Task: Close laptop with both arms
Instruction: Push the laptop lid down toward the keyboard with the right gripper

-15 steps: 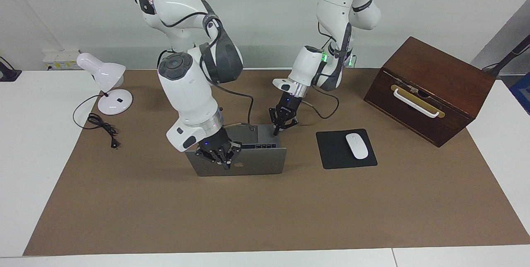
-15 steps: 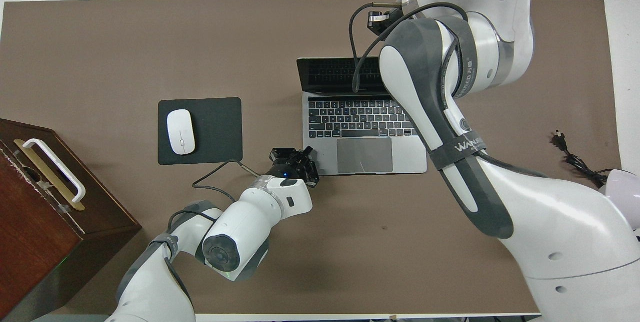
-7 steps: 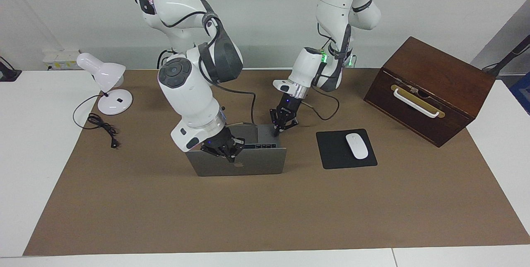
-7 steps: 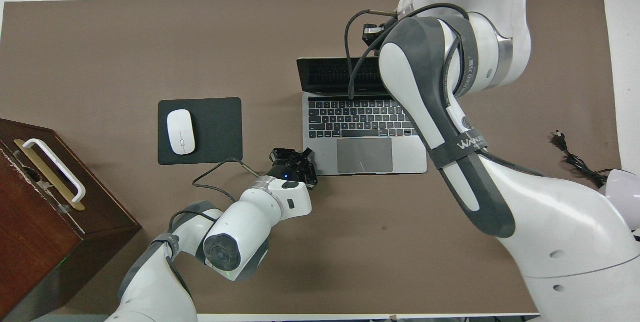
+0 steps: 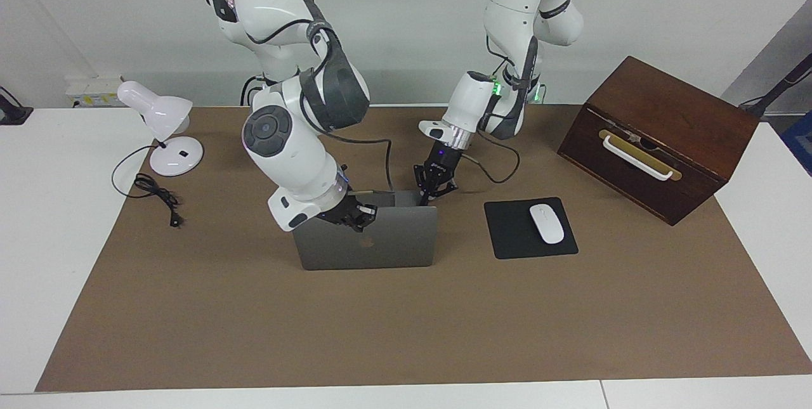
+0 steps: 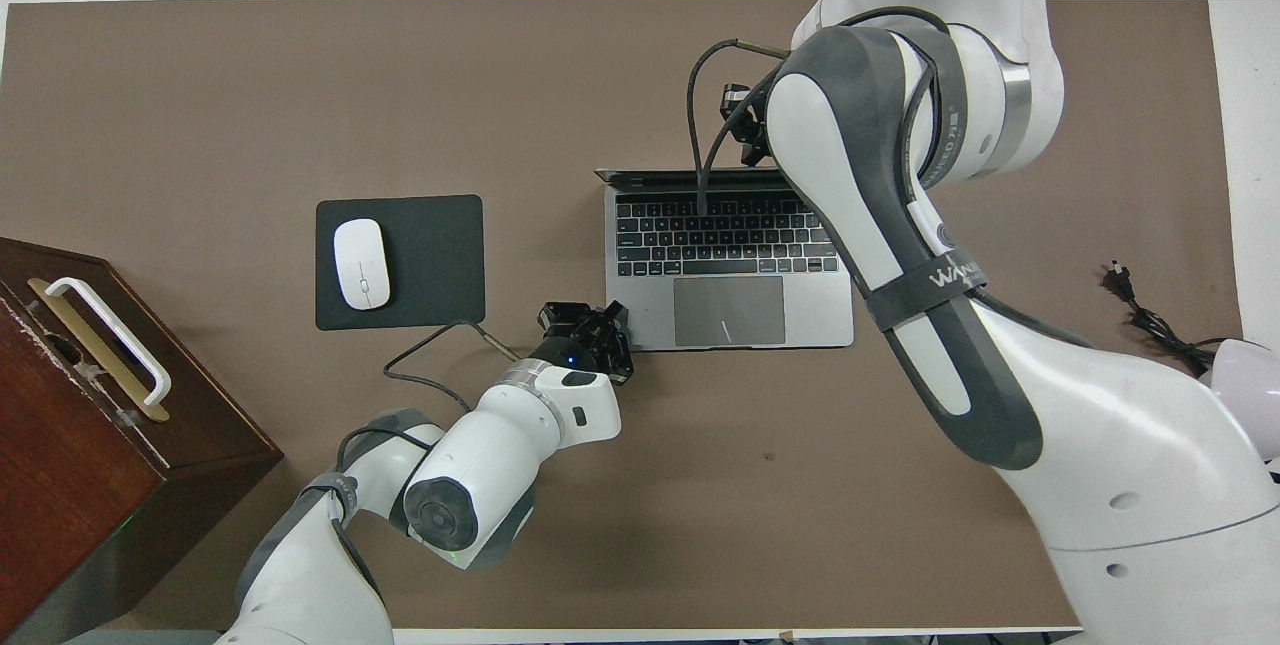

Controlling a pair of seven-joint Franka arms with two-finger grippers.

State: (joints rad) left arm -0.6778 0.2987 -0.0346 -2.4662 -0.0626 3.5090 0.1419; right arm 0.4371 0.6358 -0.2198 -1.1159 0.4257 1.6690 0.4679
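Observation:
The silver-grey laptop (image 5: 393, 244) stands open mid-table with its lid close to upright, logo side turned away from the robots. In the overhead view the keyboard and trackpad (image 6: 730, 310) show, and the lid is a thin edge. My right gripper (image 5: 356, 217) is shut, its tips against the lid's outer face near the top edge; its arm mostly hides the right gripper (image 6: 742, 120) from above. My left gripper (image 5: 426, 196) is shut and rests on the base's corner nearest the robots, on the mouse pad's side, where the left gripper (image 6: 610, 340) shows from above.
A black mouse pad (image 5: 507, 231) with a white mouse (image 5: 547, 223) lies beside the laptop toward the left arm's end. A dark wooden box (image 5: 660, 136) with a white handle stands past it. A white desk lamp (image 5: 162, 130) and its cord (image 5: 158, 196) sit at the right arm's end.
The right gripper has pushed the lid toward the robots, swinging it from leaned back to nearly upright. The left gripper has stayed on the base's corner.

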